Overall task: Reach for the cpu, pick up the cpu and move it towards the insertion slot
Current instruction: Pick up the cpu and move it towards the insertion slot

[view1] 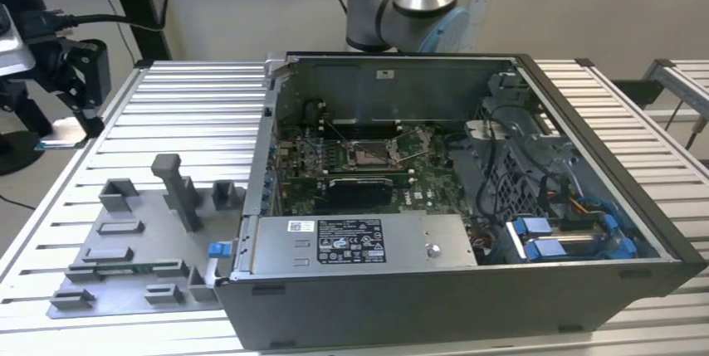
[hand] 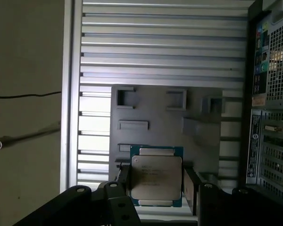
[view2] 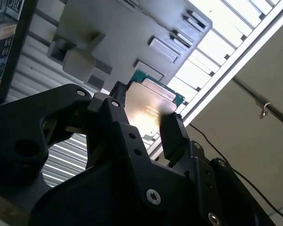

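Observation:
The cpu, a flat square chip with a silvery top and a thin green edge, sits between my gripper's black fingers. The second wrist view shows the cpu the same way, pinched at two opposite edges by the gripper. It hangs well clear of the grey fixture plate. In the exterior view my gripper is at the far left, beyond the table's edge. The insertion slot, a shiny metal-framed socket, lies on the board inside the open computer case.
The grey fixture plate with raised blocks and an upright post lies on the slatted table, at the exterior view's left of the case. The case walls stand tall around the board. Cables and blue connectors crowd the case's right side.

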